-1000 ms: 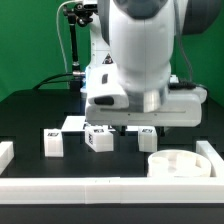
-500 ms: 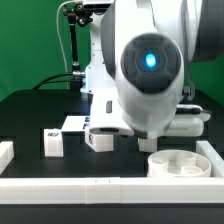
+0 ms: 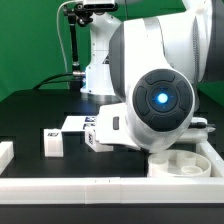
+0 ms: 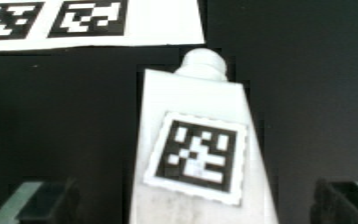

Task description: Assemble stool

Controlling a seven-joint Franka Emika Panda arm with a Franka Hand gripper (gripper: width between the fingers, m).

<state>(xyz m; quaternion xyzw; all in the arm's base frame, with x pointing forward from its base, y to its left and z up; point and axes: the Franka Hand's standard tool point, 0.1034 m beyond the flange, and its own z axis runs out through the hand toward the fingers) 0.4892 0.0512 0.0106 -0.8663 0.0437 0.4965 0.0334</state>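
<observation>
In the wrist view a white stool leg (image 4: 197, 150) with a black-and-white tag lies on the black table, lengthwise between my fingers. My gripper (image 4: 190, 205) is open. One dark fingertip (image 4: 34, 203) stands off one side of the leg and the other fingertip (image 4: 345, 203) off the opposite side, with a gap on each. In the exterior view the arm's body hides the gripper. Two legs show there, one (image 3: 54, 142) at the left and another (image 3: 97, 137) beside the arm. The round seat (image 3: 185, 163) lies at the right, partly covered by the arm.
The marker board (image 4: 87, 22) lies just beyond the leg's narrow end. White border rails run along the front (image 3: 110, 185), the left (image 3: 5, 153) and the right (image 3: 215, 150) of the table. A camera stand (image 3: 75, 40) rises at the back.
The arm has swung and turned so that its wrist with the blue light faces the camera. It now covers the third leg and more of the seat. The jaws stayed open.
</observation>
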